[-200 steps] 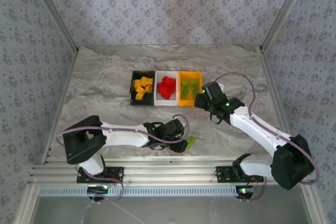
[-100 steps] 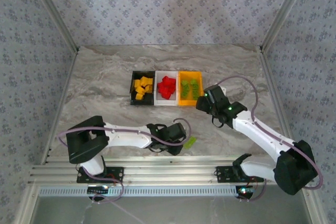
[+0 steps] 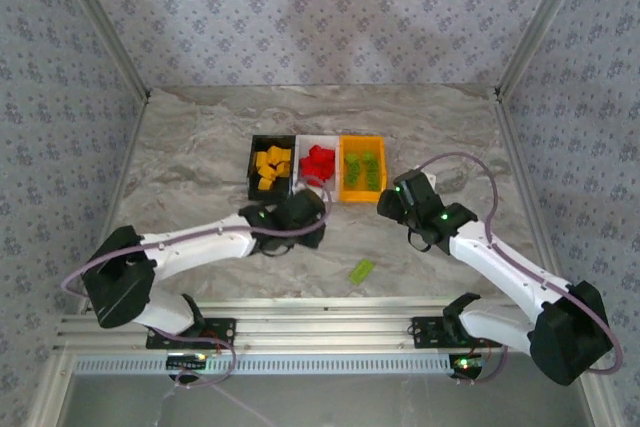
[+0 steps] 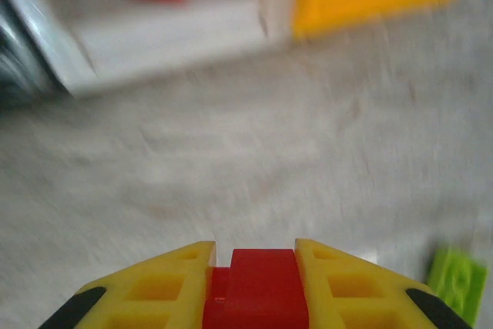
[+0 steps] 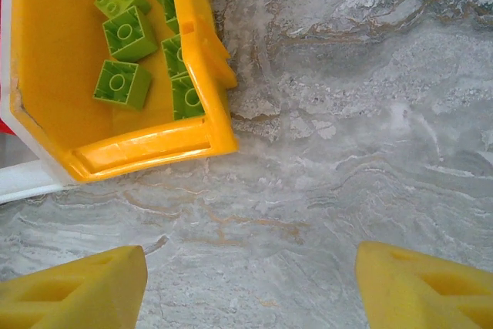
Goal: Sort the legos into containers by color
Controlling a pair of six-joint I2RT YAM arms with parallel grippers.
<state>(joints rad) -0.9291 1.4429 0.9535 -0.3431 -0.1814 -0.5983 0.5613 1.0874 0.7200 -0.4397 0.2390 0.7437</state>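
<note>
Nearest the arm bases, one loose green brick (image 3: 362,270) is lying on the marble table (image 3: 200,147), its long axis slanting from near-left to far-right, about midway between the two arms and well apart from the bins. A little farther in, the left claw (image 4: 254,253) is clamping a red brick (image 4: 262,290) tightly between its yellow fingers (image 4: 181,275), and this is the piece the coming move is turning on. In the left wrist view the white bin (image 4: 162,32) is lying straight ahead and somewhat to the left of the claw, its near wall facing the fingers, so I judge the brick is needing only a short carry forward and over that wall before it can be let go. The orange bin (image 5: 146,148) is sitting just to the right of the white one, so drifting rightward would be risking the wrong compartment. The right claw (image 5: 250,279) is hovering with its jaws wide apart and gripping nothing, just off the orange bin's near corner, where the green bricks (image 5: 123,32) are resting. Farthest left, the black bin (image 3: 252,169) is holding the yellow bricks (image 3: 270,167).
</note>
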